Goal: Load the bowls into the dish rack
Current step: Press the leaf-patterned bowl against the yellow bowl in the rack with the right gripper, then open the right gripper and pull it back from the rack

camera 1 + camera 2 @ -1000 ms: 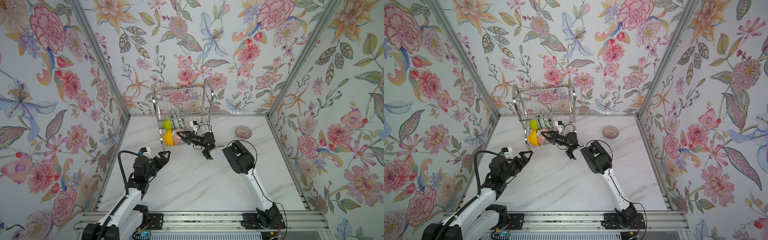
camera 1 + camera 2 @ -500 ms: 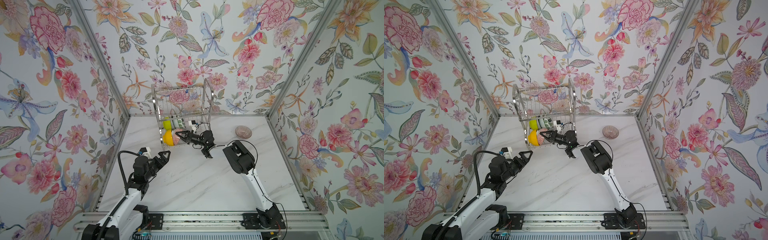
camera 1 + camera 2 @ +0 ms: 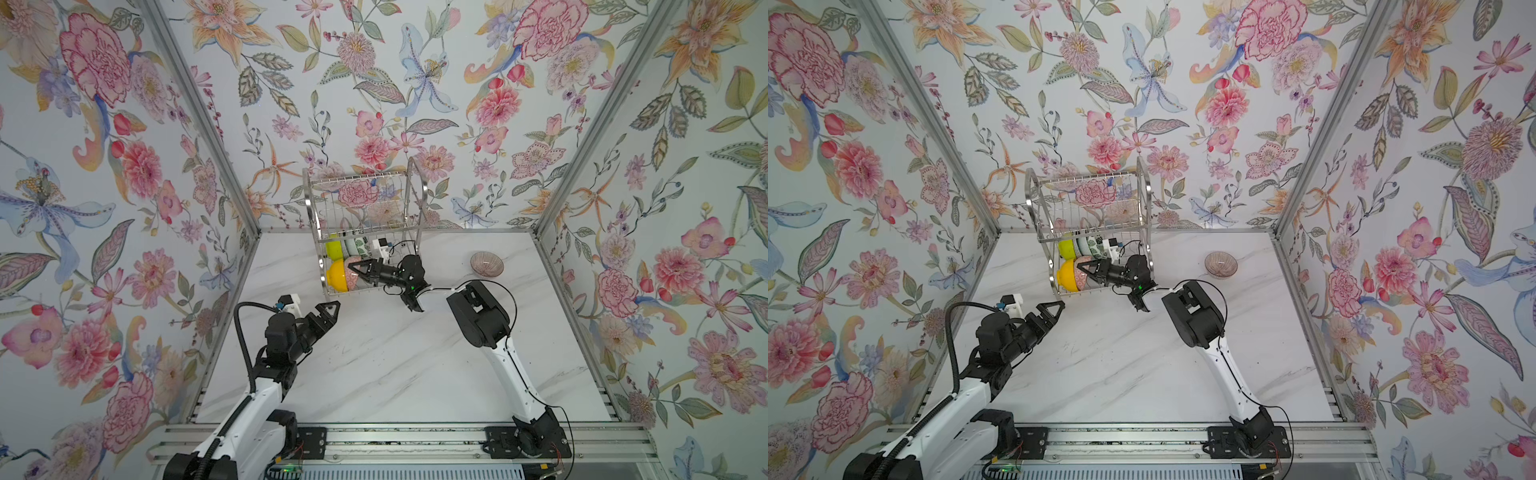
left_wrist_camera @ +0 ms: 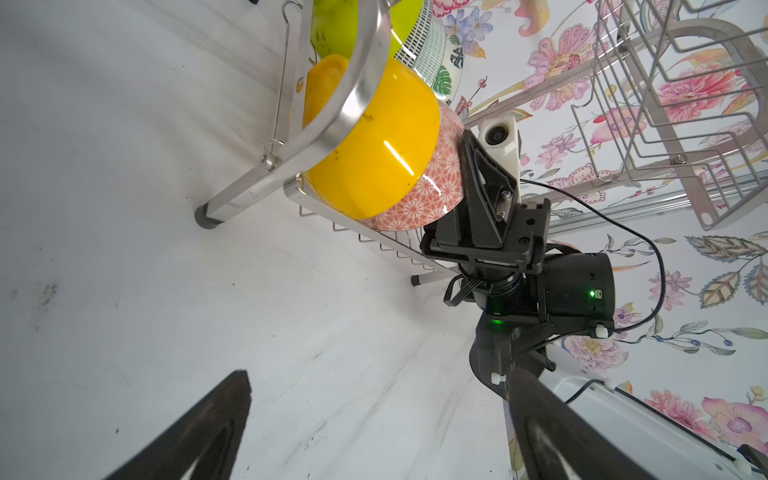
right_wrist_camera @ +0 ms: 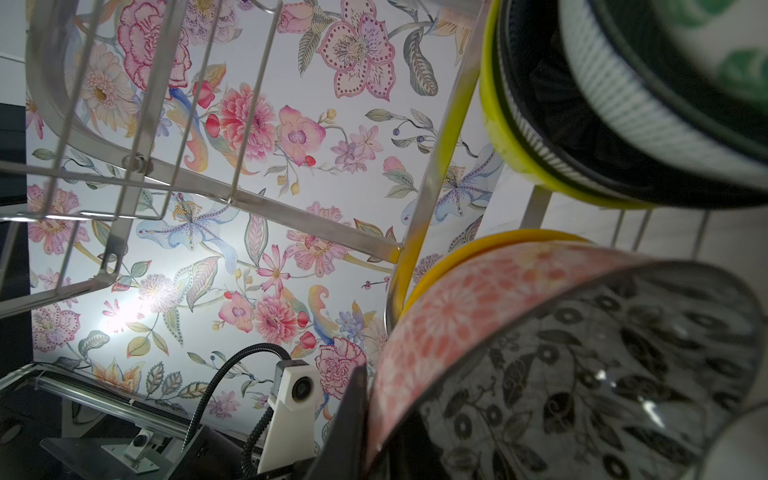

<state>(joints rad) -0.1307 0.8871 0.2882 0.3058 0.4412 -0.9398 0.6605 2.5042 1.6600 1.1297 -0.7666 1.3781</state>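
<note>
The silver wire dish rack stands at the back of the table. Its lower tier holds a lime green bowl, a white bowl with green leaves and a yellow bowl, all on edge. My right gripper reaches into that tier, shut on the rim of a salmon-pink patterned bowl with a black-and-white floral inside, which is pressed against the yellow bowl. A pinkish ribbed bowl lies on the table at the right. My left gripper hovers open and empty before the rack.
Floral walls close in the white marble table on three sides. The rack's upper tier shows no dishes. The right arm's elbow rises over the table's middle right. A metal rail runs along the front edge.
My right gripper has edged the pink bowl a little further left into the lower tier, toward the yellow bowl. The left arm has stayed still.
</note>
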